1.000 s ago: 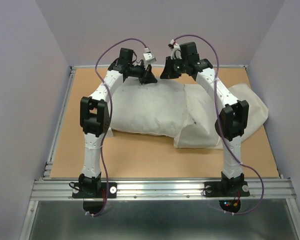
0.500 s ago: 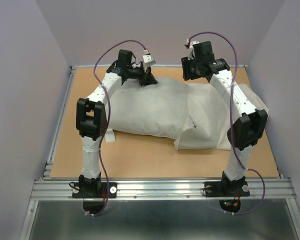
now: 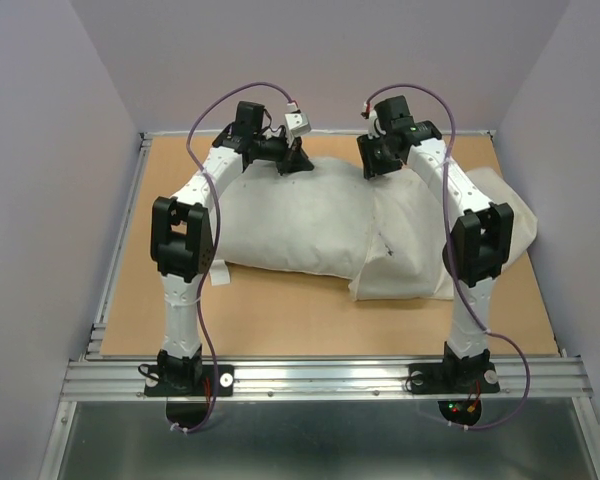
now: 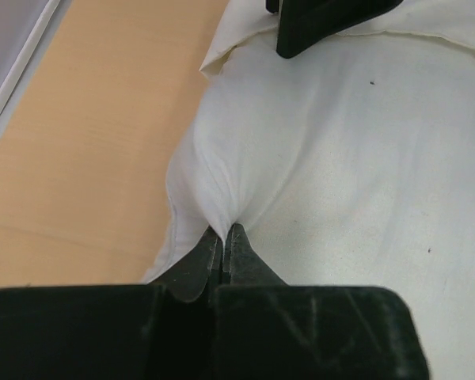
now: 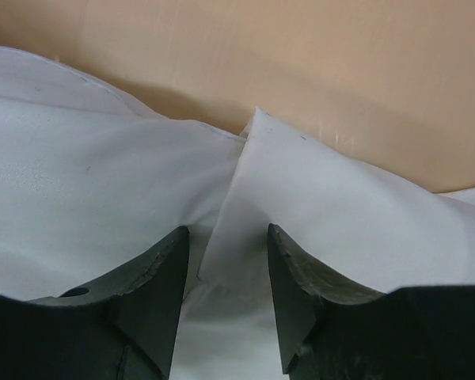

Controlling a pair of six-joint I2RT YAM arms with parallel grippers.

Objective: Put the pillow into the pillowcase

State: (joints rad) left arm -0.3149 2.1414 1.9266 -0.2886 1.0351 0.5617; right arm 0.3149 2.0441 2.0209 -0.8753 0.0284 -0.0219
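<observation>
At the counter's (image 5: 301,47) far edge, the left hand (image 4: 223,237) pinches pillow (image 4: 340,158) fabric tight; the right hand (image 5: 226,261) (spread apart, holding nothing) straddles the pillowcase's (image 5: 340,206) corner.

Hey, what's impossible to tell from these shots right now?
- Top view: the pillow's right end is covered by the pillowcase, so its depth inside is unclear.
- Top view: part of the pillowcase is behind the right arm.
- Right wrist: whether the open right tool touches fabric.
- Left wrist: how much fabric the shut left tool pinches.

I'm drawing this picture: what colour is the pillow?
The pillow is greyish-white with tiny dark specks, clearest in the left wrist view.
</observation>
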